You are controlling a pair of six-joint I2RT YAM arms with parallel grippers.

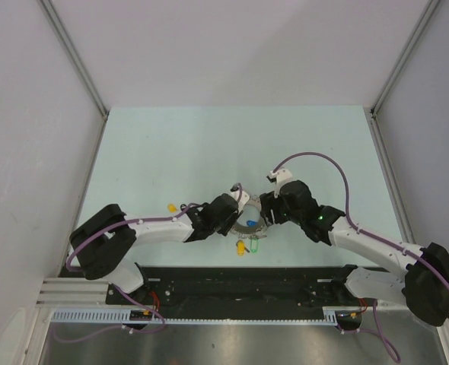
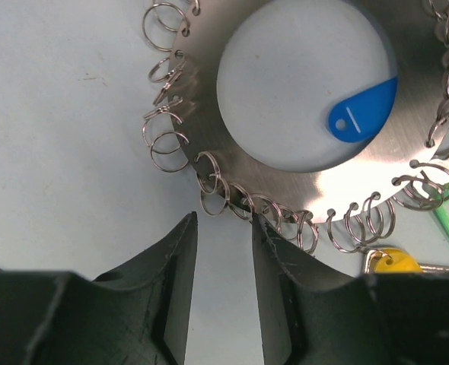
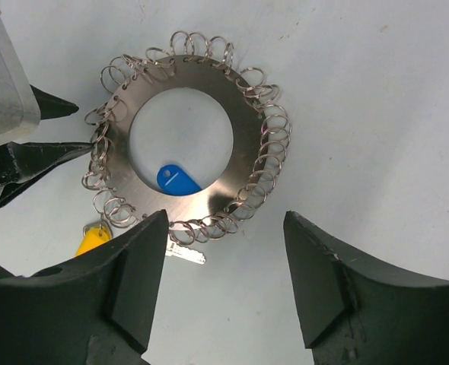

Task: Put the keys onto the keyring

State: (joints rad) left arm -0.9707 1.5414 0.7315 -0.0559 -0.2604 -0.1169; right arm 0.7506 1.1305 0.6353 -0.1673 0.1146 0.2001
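**Keyring between both grippers, neither holding anything**

The keyring (image 3: pixel 232 182) is a flat metal disc with a round central hole. Small wire loops (image 3: pixel 274 133) are threaded all round its rim. It lies flat on the table (image 1: pixel 209 144).

Contents of the hole: one blue key (image 3: pixel 177 180), lying on the table surface and touching the inner edge on the side nearest the right gripper.

The right gripper (image 3: pixel 226 228) is spread wide. Its fingertips straddle the near rim of the disc from above and grip nothing.

The left gripper (image 2: pixel 223 228) is parted by a narrow gap, with bare table showing between the fingers. Its tips sit right at the looped rim; contact cannot be confirmed.

A yellow key (image 3: pixel 93 237) lies against the loops just outside the rim, beside one right finger. Whether it is threaded on cannot be told. A green key (image 1: pixel 253 247) lies next to it, on the base side of both grippers.

A second yellow key (image 1: pixel 172 207) lies apart, beside the left arm behind its gripper.

Beyond the grippers, the table runs open to its far edge.
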